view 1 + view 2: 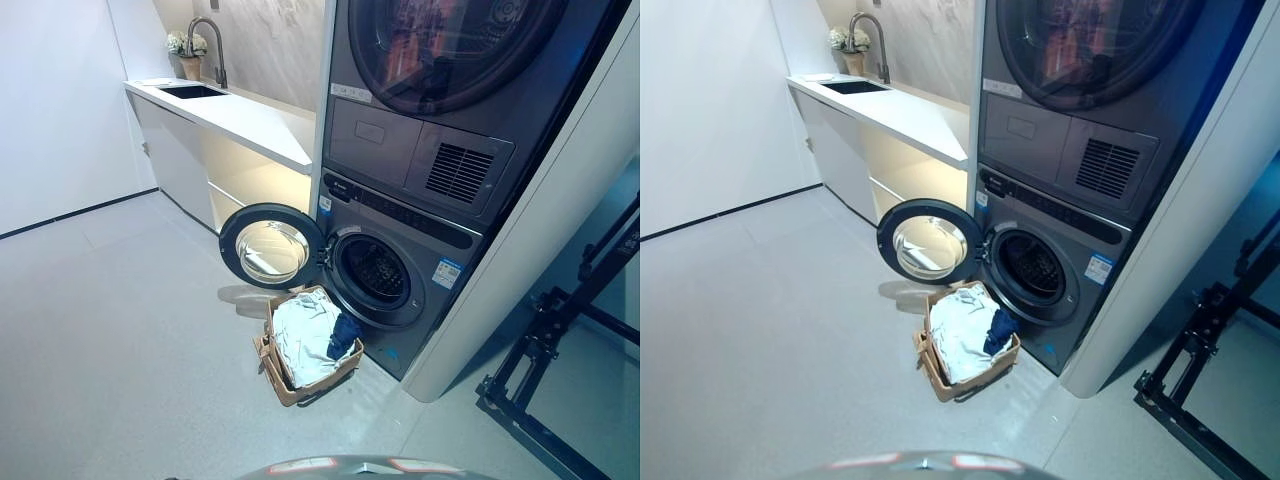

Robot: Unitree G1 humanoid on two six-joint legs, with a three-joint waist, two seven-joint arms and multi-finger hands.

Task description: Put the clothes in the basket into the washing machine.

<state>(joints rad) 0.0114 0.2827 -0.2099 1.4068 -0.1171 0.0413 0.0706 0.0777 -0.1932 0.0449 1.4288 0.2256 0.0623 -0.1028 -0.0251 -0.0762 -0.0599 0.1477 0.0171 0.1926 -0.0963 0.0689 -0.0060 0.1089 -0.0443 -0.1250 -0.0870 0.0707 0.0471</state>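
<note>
A brown basket point(273, 362) stands on the grey floor just in front of the washing machine point(420, 300). It holds a pale white-blue cloth point(303, 336) and a dark blue garment point(345, 334) at its right side. The washer's round door point(271, 246) is swung open to the left, and the dark drum opening point(375, 273) is empty as far as I can see. The basket also shows in the right eye view point(937, 375). Neither of my hands shows in either view.
A dryer point(450, 90) is stacked on the washer. A white counter point(240, 115) with a sink point(192, 91), a tap and a flower pot runs along the back left. A black metal stand point(545, 350) is on the floor at the right.
</note>
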